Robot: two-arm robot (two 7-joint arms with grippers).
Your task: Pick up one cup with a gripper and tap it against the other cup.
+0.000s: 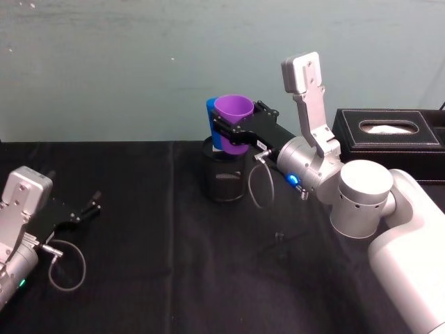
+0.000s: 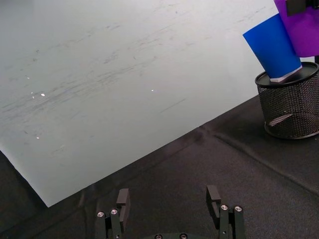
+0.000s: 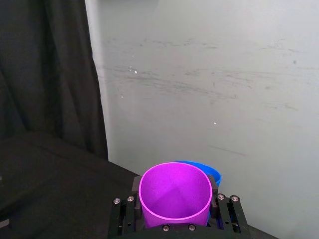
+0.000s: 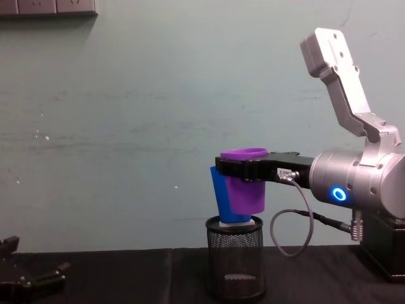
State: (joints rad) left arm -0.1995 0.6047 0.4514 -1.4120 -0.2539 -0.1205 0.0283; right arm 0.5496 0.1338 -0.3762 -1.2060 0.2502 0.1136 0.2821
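In the head view the purple cup (image 1: 233,108), clamped in the right gripper (image 1: 238,124) above the black mesh holder (image 1: 224,182), hides most of the blue cup (image 1: 211,118); in the chest view that arm reaches in level, cup against cup; the left wrist view shows the left gripper (image 2: 168,193) spread, empty
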